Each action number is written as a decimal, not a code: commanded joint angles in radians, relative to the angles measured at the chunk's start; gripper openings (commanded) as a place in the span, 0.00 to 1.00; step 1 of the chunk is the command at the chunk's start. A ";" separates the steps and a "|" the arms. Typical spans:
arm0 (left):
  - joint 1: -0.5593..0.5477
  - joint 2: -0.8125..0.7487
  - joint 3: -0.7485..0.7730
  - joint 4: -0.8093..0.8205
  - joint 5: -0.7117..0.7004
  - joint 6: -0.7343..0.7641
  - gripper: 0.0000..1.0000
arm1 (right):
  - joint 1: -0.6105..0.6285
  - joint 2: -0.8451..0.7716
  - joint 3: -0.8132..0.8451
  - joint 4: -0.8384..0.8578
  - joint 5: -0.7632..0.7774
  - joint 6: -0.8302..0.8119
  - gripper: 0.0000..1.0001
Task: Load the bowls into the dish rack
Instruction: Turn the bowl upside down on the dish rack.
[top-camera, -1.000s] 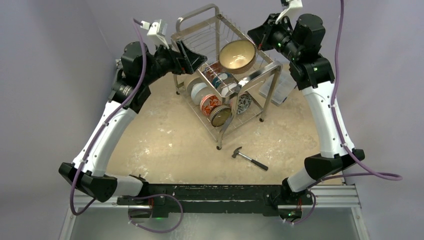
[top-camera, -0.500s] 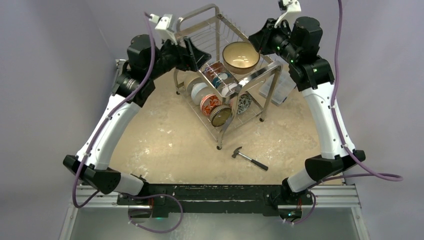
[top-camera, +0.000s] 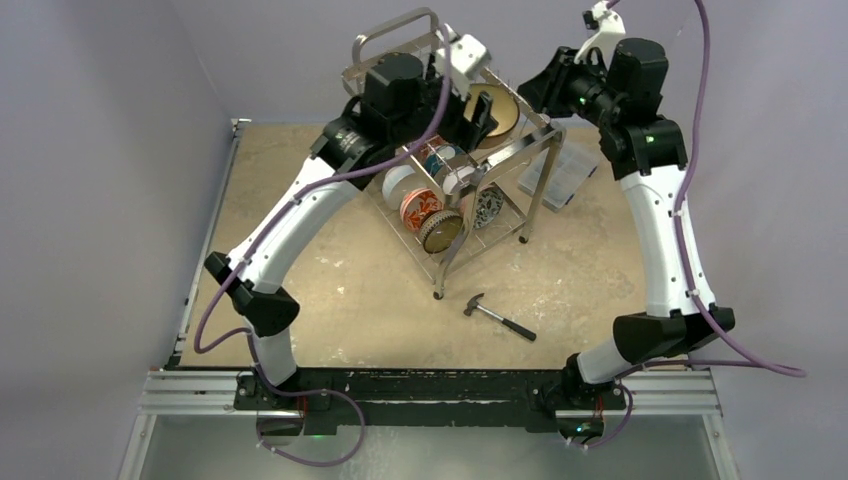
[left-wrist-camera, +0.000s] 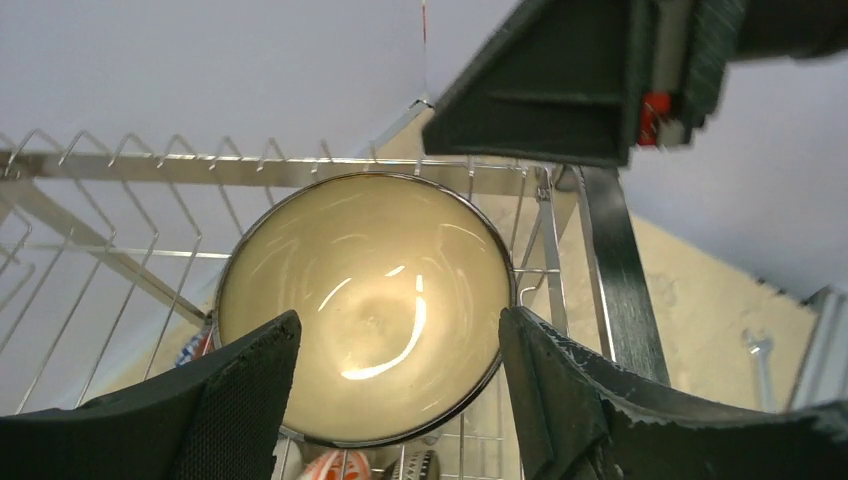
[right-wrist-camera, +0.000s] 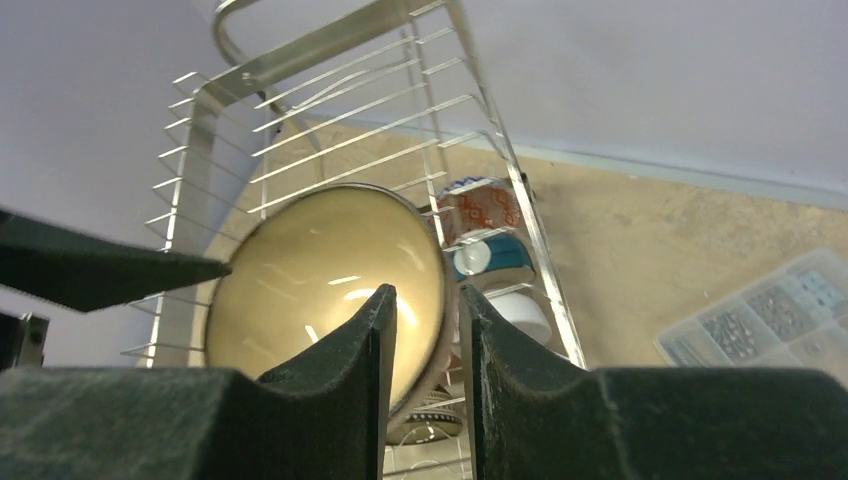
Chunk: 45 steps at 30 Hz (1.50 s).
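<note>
Right gripper (right-wrist-camera: 425, 293) is a little open, with the rim of the big round copper-brown bowl (right-wrist-camera: 320, 280) beyond its empty gap, mid-frame. Left gripper (left-wrist-camera: 397, 320) is wide open, the bowl beyond its fingertips.

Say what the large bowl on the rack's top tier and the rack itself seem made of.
Large bowl: probably glazed ceramic; glossy cream inside with sharp highlights, dark rim.
Rack: polished metal, likely chromed or stainless steel; bright, mirror-like wires and bars.

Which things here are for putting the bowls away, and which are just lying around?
For the job: big brown bowl, small patterned bowls, dish rack.
Just lying about: hammer, clear plastic box.
</note>
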 joint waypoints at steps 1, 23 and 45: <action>-0.072 0.024 0.061 -0.037 -0.081 0.280 0.71 | -0.064 -0.028 -0.032 0.002 -0.174 0.047 0.32; -0.083 0.031 -0.011 -0.062 -0.092 0.453 0.20 | -0.078 -0.076 -0.080 0.048 -0.248 0.070 0.33; -0.008 -0.238 -0.468 0.796 0.124 -0.300 0.00 | -0.078 -0.166 -0.215 0.291 -0.427 0.243 0.90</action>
